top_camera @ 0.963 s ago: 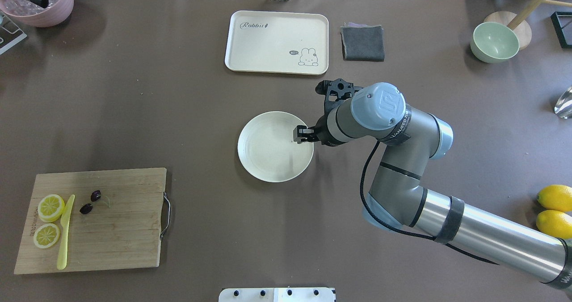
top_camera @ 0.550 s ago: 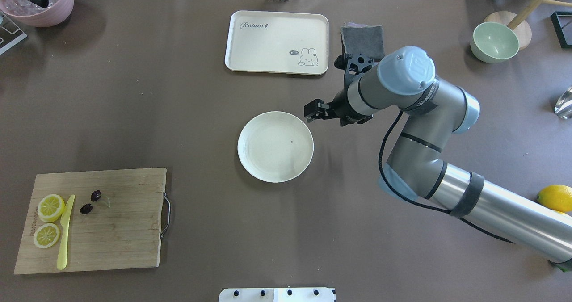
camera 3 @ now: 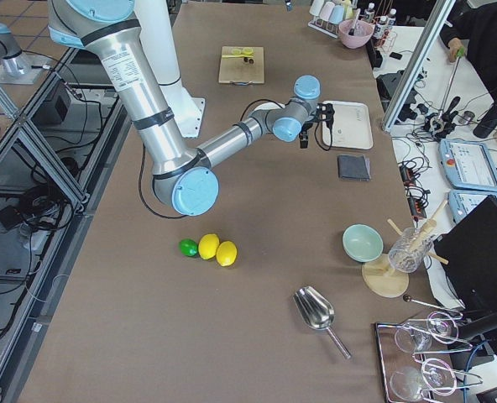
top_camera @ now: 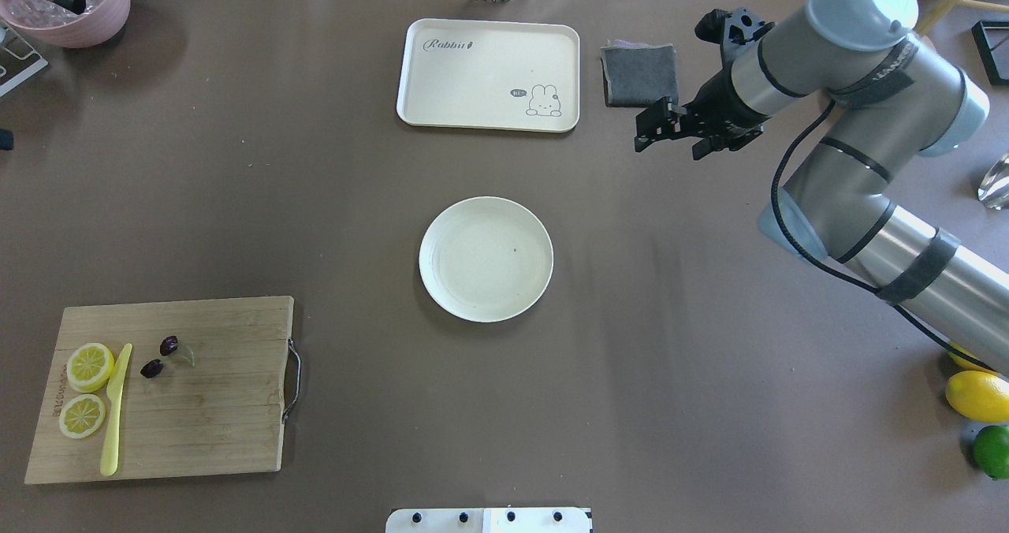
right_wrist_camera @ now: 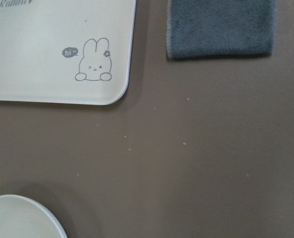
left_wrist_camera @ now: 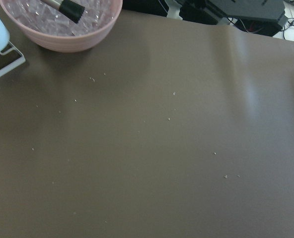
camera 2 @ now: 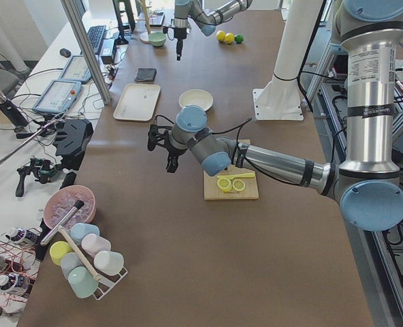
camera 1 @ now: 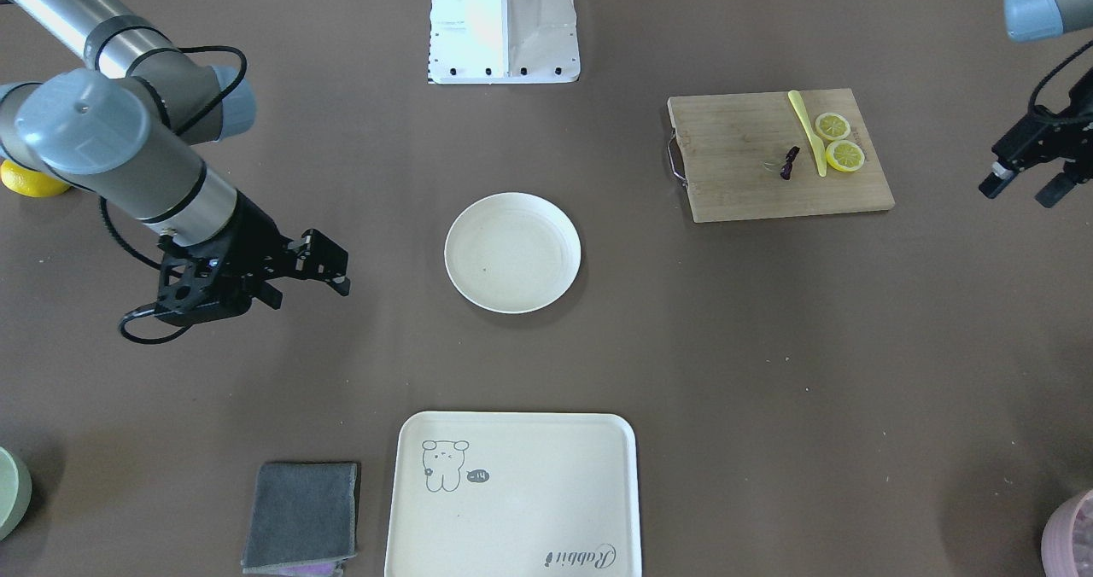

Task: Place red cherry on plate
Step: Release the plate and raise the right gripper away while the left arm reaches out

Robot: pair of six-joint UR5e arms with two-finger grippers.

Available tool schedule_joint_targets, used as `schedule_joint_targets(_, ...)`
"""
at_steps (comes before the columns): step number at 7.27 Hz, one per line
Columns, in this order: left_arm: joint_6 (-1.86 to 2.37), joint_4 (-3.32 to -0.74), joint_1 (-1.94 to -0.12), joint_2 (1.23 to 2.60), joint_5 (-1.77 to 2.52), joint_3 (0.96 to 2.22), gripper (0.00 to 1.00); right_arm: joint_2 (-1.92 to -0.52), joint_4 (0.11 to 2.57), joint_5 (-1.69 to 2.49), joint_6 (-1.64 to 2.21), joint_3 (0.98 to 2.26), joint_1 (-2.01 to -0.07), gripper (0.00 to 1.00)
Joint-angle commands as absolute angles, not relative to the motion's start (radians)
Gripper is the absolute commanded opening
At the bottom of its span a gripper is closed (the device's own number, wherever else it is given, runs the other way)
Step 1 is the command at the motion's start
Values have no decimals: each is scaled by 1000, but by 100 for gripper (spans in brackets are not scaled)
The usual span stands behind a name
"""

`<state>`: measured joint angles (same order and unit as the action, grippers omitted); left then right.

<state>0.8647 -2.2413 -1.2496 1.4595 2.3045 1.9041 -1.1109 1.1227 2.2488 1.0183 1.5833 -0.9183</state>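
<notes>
The red cherry (top_camera: pixel 158 357), a pair of dark berries on a thin green stem, lies on the wooden cutting board (top_camera: pixel 205 407) at the near left, also visible as the cherry (camera 1: pixel 790 164) in the front view. The cream plate (top_camera: pixel 485 259) sits bare at the table's centre. My right gripper (top_camera: pixel 648 127) hangs open and holds nothing, far right of the plate, next to the grey cloth (top_camera: pixel 640 76). My left gripper (camera 1: pixel 1018 191) is open and holds nothing, past the board's outer side, away from the cherry.
Two lemon slices (top_camera: pixel 89 366) and a yellow knife (top_camera: pixel 115 407) share the board. A rabbit tray (top_camera: pixel 489 74) lies at the back, a green bowl (top_camera: pixel 871 73) back right, a pink bowl (top_camera: pixel 71 1) back left. Lemons (top_camera: pixel 977 395) and a lime (top_camera: pixel 993 450) sit at the near right.
My right gripper has swung from over the plate's right rim back and to the right, ending beside the grey cloth. The cherry and plate have not moved.
</notes>
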Motion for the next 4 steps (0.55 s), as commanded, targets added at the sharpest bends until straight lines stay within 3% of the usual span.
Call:
schedule_joint_targets(1,914,-2243,-1098,1364,2181,2005,97,-1158,1127,2298,889,1575,-997,99)
schedule_joint_targets(4,1002,-2243,-835,1336,1973,2042,96,-1175,1126,2310,868,1574,-1029,99)
